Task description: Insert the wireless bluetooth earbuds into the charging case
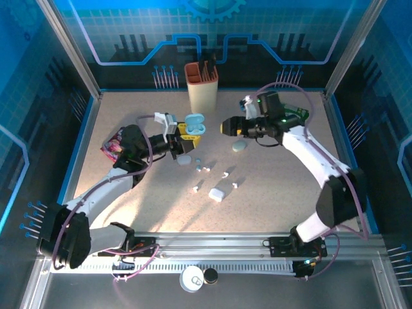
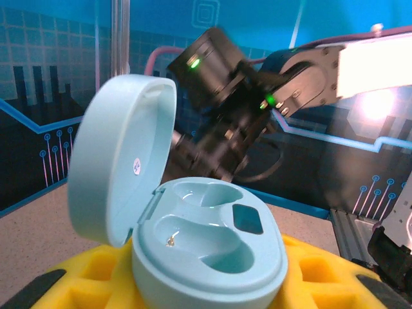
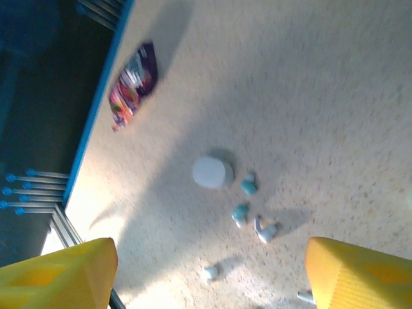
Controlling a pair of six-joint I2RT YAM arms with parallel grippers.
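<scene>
On the speckled worktop (image 1: 277, 187), four tiny white stemmed earbuds (image 1: 225, 174) lie scattered near one white pebble-shaped case (image 1: 215, 193). Farther back, the left pincer (image 1: 188, 134) is clamped on one pale-blue charging case (image 2: 212, 238) with its lid up, and the right pincer (image 1: 230, 127) hovers beside it, fingers apart.

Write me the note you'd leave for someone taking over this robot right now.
Left claw: shut on the charging case, lid open, both sockets empty.
Right claw: open and empty, hovering to one side of the case, not touching it.
Earbuds: lying loose on the table, near a small white case.
Done: case is gripped and open.
Left: pick up the earbuds and seat them in the sockets; none is in yet.
</scene>
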